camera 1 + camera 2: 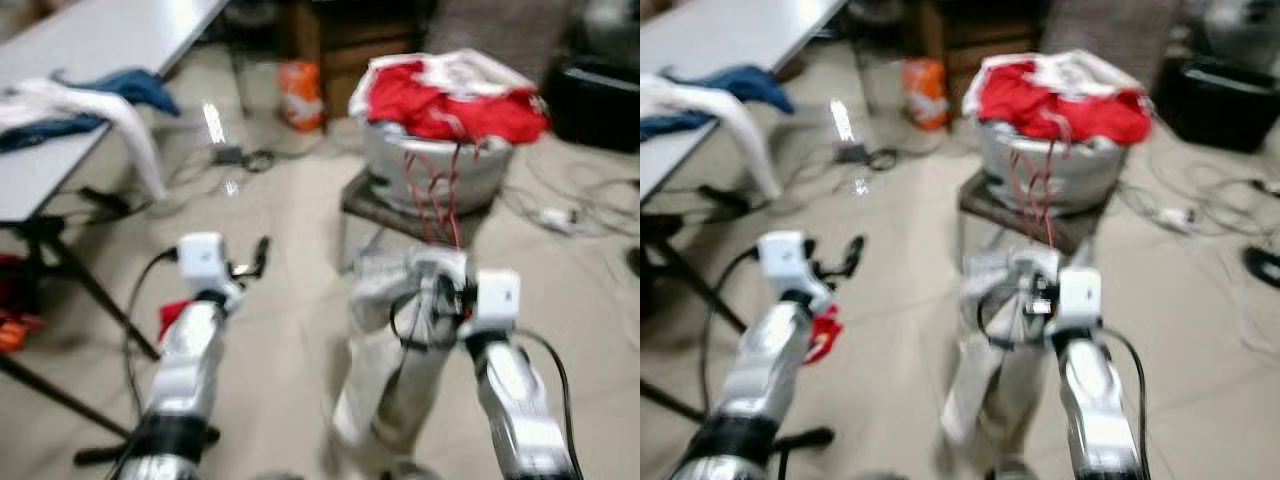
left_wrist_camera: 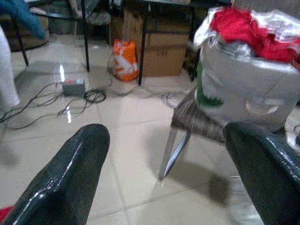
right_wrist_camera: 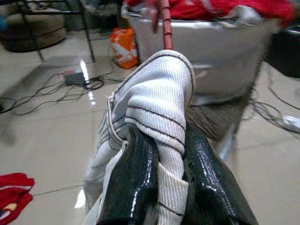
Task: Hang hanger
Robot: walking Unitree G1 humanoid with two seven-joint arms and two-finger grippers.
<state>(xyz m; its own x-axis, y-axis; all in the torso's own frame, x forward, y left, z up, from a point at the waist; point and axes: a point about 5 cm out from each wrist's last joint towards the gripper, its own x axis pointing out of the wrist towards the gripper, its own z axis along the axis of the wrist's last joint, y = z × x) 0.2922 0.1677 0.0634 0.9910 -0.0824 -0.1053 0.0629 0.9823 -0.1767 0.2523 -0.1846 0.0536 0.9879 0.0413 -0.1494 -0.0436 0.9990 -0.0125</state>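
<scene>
My right gripper point(image 3: 161, 138) is shut on a white ribbed garment with thin dark stripes point(image 3: 154, 93). The cloth drapes over the fingers and hangs toward the floor point(image 1: 385, 380). Just beyond it, a silver basket point(image 1: 430, 165) heaped with red clothes point(image 1: 440, 100) sits on a low chair point(image 1: 395, 212). Thin red hanger wires point(image 1: 445, 195) rise out of the garment, in front of the basket. My left gripper point(image 2: 164, 131) is held up to the left point(image 1: 252, 262), open and holding nothing.
A white folding table point(image 1: 60, 60) at the left carries white cloth point(image 1: 125, 120) and blue cloth point(image 1: 140, 85). An orange bag point(image 1: 300, 95), floor cables point(image 1: 245, 158), a red item on the tiles point(image 1: 172, 318) and a black box point(image 1: 595, 100) surround the tiled floor.
</scene>
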